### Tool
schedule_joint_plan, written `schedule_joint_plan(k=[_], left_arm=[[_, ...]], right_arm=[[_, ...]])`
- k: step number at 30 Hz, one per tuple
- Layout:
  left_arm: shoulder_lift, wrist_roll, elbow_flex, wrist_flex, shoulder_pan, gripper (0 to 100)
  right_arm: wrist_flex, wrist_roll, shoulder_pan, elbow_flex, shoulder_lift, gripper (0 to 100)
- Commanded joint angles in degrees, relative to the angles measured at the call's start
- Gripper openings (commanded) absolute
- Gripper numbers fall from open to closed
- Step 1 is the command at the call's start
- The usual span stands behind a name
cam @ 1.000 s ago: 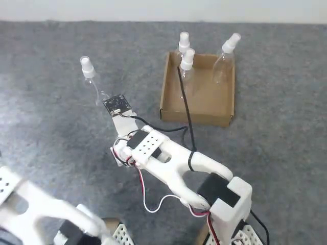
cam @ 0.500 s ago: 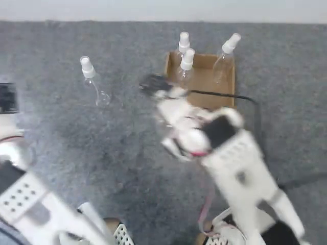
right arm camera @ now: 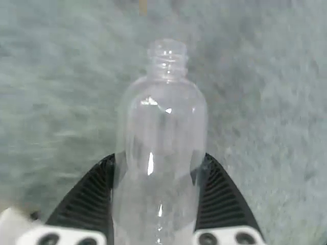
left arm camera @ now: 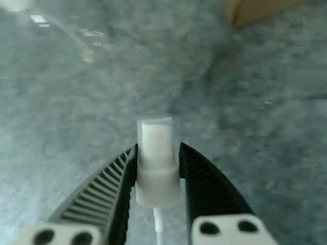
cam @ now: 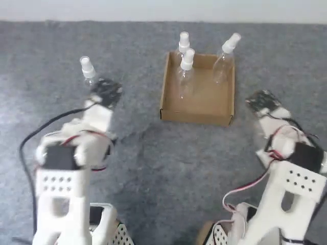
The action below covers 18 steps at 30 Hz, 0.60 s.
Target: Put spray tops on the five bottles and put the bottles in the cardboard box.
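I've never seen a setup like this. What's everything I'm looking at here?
box: one, brown cardboard, on the carpet at the far middle.
boxed bottles: three, clear with white spray tops, standing in the box.
lone bottle: one, clear with a white top, on the carpet left of the box.
open bottle: one, clear, no top, in the right gripper.
spray top: one, white, in the left gripper.
carpet: grey, under everything.
arms: two, white, at the near edge, one each side.
left gripper: black fingers, clamping the spray top.
right gripper: black fingers, clamping the open bottle.

grey carpet covers the table, a pale wall behind.
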Motion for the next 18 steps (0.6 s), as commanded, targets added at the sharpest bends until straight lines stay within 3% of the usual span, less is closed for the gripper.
schedule_joint_plan(k=[1, 7, 13, 18], left_arm=[[8.1, 7.1, -2.5, -6.5, 6.8, 4], [20.5, 9.5, -2.4, -16.1, 6.9, 4], [31.6, 14.3, -2.4, -25.0, 7.0, 4], [39.7, 16.9, -0.7, -31.4, 7.6, 4]], right_arm=[[-10.0, 3.5, 6.9, 5.4, -1.0, 0.6], [-18.0, 3.8, 9.5, 9.4, 5.1, 0.6], [-32.0, -4.1, 9.3, 7.7, 20.9, 0.6], [-36.3, -6.0, 9.0, 2.8, 33.7, 0.6]])
